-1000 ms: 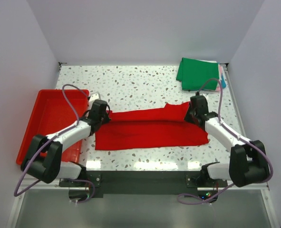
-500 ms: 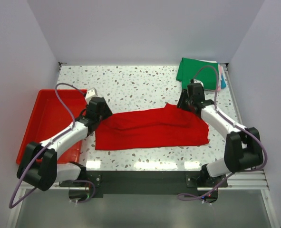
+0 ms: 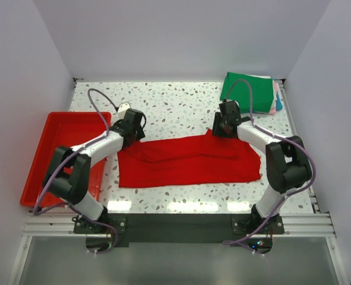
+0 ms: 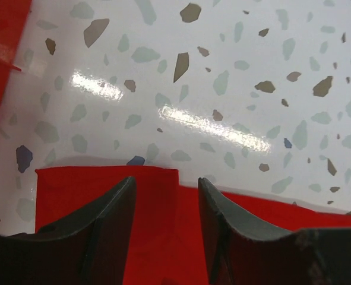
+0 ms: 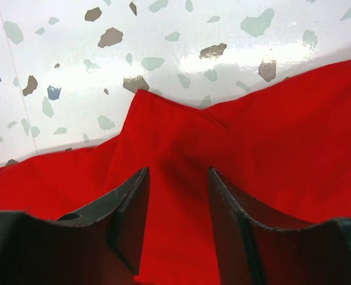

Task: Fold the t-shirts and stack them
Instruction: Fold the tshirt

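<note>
While it lies stretched left to right across the middle of the speckled table [image 3: 175,107], the red t-shirt [image 3: 190,161] has a gripper above each far corner. The left gripper [image 4: 166,183] and right gripper [image 5: 178,173] both have fingers spread, with cloth showing between them. A folded green t-shirt [image 3: 246,92] tops a stack at the far right corner. A red tray [image 3: 50,148] sits left.
</note>
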`<action>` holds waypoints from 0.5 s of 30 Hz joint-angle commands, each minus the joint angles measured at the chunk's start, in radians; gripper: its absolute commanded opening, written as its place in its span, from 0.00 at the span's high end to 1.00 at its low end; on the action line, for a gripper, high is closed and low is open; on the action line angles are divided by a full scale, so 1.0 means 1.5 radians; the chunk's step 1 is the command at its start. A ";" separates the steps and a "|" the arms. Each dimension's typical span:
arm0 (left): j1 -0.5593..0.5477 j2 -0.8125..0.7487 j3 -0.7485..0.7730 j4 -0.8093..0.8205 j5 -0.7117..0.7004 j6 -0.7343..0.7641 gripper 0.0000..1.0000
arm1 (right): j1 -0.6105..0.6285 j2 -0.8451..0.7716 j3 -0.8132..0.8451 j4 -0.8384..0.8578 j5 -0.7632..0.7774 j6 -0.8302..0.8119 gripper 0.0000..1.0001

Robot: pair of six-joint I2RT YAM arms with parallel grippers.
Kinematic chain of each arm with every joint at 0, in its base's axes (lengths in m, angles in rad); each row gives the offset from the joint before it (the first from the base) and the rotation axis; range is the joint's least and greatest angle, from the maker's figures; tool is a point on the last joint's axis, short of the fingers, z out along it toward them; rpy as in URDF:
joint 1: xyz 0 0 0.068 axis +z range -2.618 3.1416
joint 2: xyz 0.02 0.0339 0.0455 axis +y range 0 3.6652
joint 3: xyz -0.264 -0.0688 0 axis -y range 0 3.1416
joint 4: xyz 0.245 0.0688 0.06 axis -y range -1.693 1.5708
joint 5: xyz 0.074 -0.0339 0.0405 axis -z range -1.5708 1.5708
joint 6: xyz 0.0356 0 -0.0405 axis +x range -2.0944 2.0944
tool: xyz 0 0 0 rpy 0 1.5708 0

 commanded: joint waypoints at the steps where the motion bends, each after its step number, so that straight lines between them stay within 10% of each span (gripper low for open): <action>1: -0.012 0.037 0.049 -0.045 -0.047 -0.011 0.49 | 0.009 0.000 0.023 0.015 0.018 -0.009 0.53; 15: -0.022 0.135 0.124 -0.084 -0.082 -0.033 0.57 | 0.011 -0.014 0.005 0.026 0.024 0.003 0.55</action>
